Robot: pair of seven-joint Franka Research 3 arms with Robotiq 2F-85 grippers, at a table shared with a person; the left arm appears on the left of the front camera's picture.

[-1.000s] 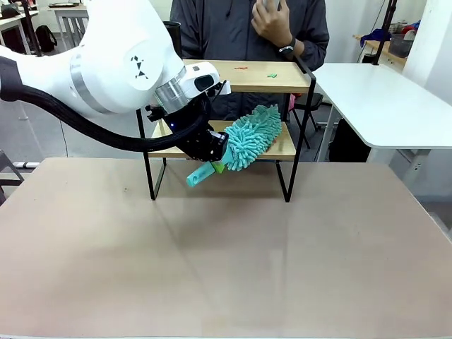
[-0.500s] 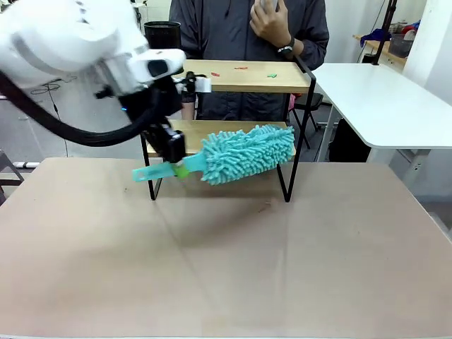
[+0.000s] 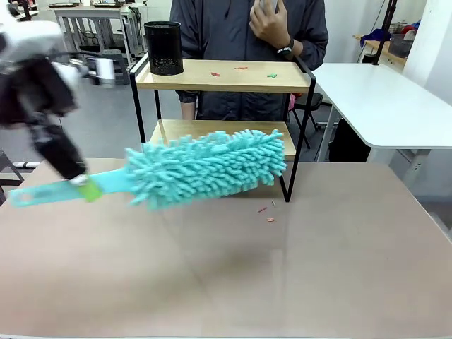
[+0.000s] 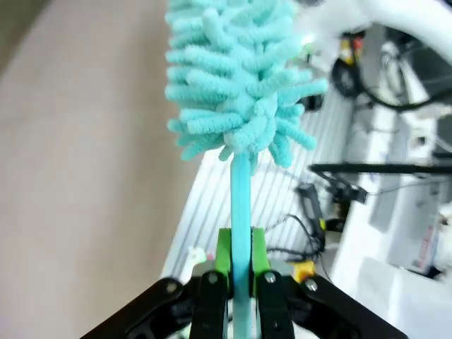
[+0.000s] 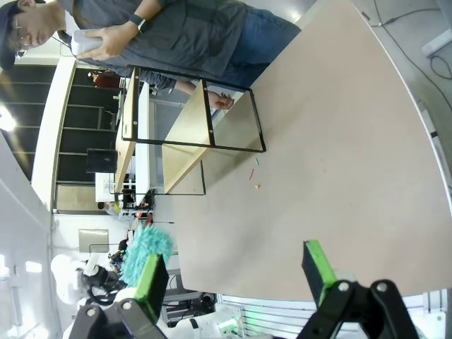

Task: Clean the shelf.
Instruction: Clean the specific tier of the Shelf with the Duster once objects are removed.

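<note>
Left fingers (image 4: 223,247) pinch duster (image 3: 205,168) handle; long axis level, head pointing frame-right toward shelf (image 3: 222,85). Right fingers (image 5: 150,277) spread, farther off.

Beige tabletop (image 3: 226,268) in foreground. White table (image 3: 381,99) beyond, at right. Grey floor (image 3: 106,134) behind. White desk (image 3: 88,10) far left. White wall (image 3: 436,35) at right edge.

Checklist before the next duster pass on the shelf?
1. Grip: left gripper shut on duster handle: ok.
2. Other arm: right gripper open, far from shelf: ok.
3. Top board clean: not ok, scraps lie on it.
4. Lower board clean: cannot tell, duster hides much of it.
5. Black cup upright on top board: ok.
6. Person's hand off the shelf: ok.
</note>
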